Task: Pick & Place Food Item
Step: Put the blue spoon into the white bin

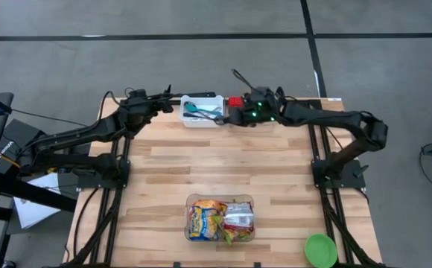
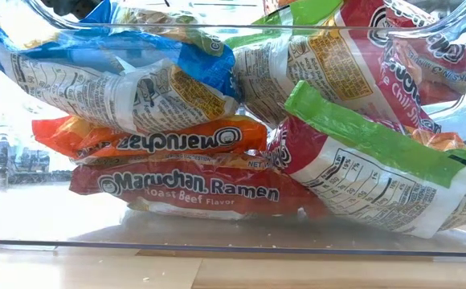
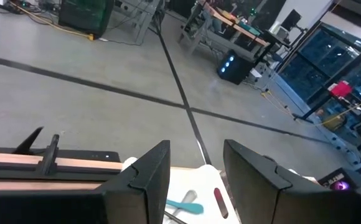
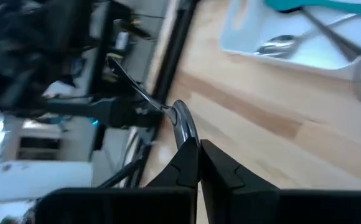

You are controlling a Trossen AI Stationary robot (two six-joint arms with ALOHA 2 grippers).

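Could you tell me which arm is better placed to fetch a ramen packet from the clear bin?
Probably left: the left pincer is open and empty, while the right pincer is shut on a spoon.

surface: wooden table (image 1: pixel 275 171) | on it: white tray (image 1: pixel 201 119); clear bin (image 1: pixel 220 220); green lid (image 1: pixel 321 250)
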